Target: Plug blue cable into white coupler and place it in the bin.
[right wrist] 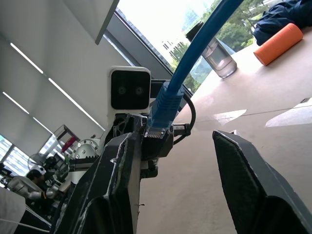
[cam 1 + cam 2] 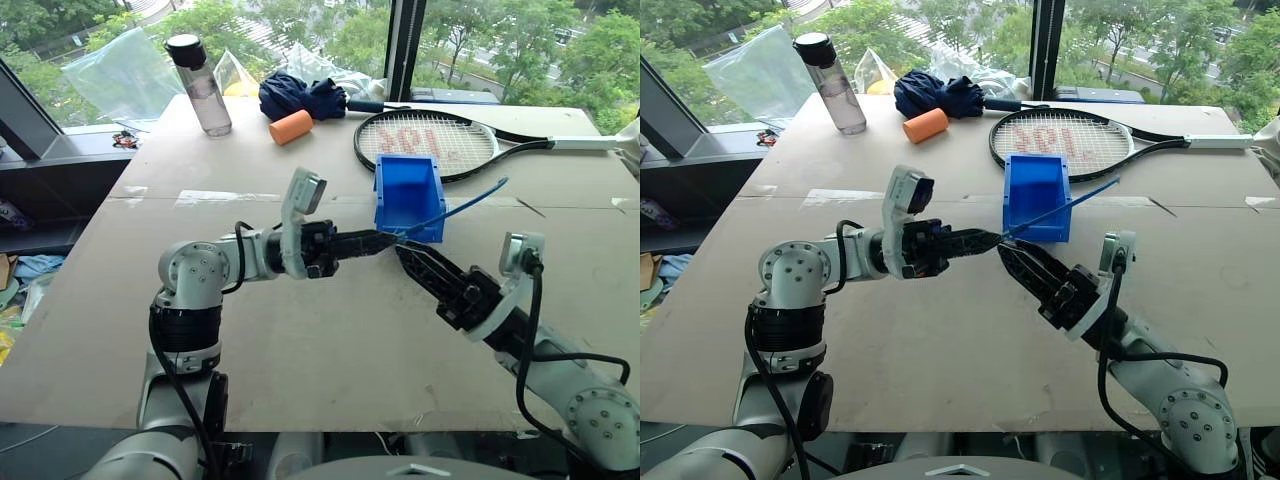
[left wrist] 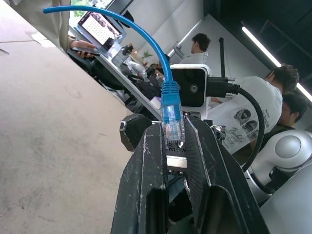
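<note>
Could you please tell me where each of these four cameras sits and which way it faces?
Left eye: on the head, looking down over the table; both arms, bin.
Right eye: beside it, same scene; left gripper, right gripper.
Left wrist: along the left fingers, shut on the cable plug, toward seated people.
Right wrist: along the open right fingers, toward the window and bottle.
Shared: the blue cable.
</note>
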Controlling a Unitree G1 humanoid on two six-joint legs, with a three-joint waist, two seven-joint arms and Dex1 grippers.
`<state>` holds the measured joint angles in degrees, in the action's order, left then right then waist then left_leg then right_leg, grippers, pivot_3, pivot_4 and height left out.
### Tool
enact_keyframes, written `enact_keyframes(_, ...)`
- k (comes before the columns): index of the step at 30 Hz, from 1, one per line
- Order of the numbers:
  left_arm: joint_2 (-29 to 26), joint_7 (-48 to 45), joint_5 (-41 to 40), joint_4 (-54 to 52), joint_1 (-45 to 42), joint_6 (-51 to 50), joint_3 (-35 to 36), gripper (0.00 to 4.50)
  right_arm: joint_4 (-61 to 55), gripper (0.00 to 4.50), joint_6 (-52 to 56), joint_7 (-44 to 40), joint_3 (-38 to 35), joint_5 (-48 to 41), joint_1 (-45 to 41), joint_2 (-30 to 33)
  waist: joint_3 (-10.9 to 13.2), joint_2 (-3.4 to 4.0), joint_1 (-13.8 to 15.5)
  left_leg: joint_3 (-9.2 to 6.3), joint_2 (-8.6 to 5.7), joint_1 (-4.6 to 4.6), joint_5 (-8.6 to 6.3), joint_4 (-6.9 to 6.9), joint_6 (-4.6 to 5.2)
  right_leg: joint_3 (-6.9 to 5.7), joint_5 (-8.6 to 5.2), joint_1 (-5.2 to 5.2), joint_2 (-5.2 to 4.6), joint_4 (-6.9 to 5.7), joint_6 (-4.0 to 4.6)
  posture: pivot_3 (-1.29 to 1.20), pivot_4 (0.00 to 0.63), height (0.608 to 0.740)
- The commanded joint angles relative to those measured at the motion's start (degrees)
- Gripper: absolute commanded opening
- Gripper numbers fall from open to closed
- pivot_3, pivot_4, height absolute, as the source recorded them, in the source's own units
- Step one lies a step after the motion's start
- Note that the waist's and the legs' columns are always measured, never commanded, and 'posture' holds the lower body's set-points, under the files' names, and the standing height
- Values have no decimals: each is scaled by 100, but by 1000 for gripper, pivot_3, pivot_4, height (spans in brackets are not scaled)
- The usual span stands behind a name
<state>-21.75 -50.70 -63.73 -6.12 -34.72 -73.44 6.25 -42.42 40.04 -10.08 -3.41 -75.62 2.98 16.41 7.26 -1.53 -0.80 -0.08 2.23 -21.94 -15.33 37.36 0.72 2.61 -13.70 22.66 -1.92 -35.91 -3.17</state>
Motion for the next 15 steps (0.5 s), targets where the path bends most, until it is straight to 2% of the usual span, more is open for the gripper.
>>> enact_keyframes(1, -8, 37, -233, -209, -88, -46, 8, 0, -101, 2037, -274, -96, -2, -48, -37, -53, 0, 0, 1, 0, 0, 0, 0, 0, 0, 0, -1, 0, 0, 0, 1, 0, 150, 740)
enact_keyframes(13, -103, 107, -317, -329, -30, -47, -75, 0, -66, 2037, -558, -156, 21, -257, -14, 17, 1, 2, 3, 1, 0, -1, 0, 0, 0, 1, -3, 0, -1, 0, 5, 0, 150, 740)
enact_keyframes(14, -108, 103, -310, -343, -26, -44, -89, 0, -50, 1546, -569, -161, 38, -265, -23, 15, 2, 2, 3, 1, 0, -1, 0, 0, 0, 1, -3, 0, -1, 0, 5, 0, 150, 740)
enact_keyframes(15, -122, 95, -297, -363, -18, -39, -104, 0, -37, 1266, -585, -157, 50, -260, -30, 4, 2, 2, 3, 1, 0, -1, 0, 0, 0, 1, -3, 0, -1, 1, 5, 0, 150, 740)
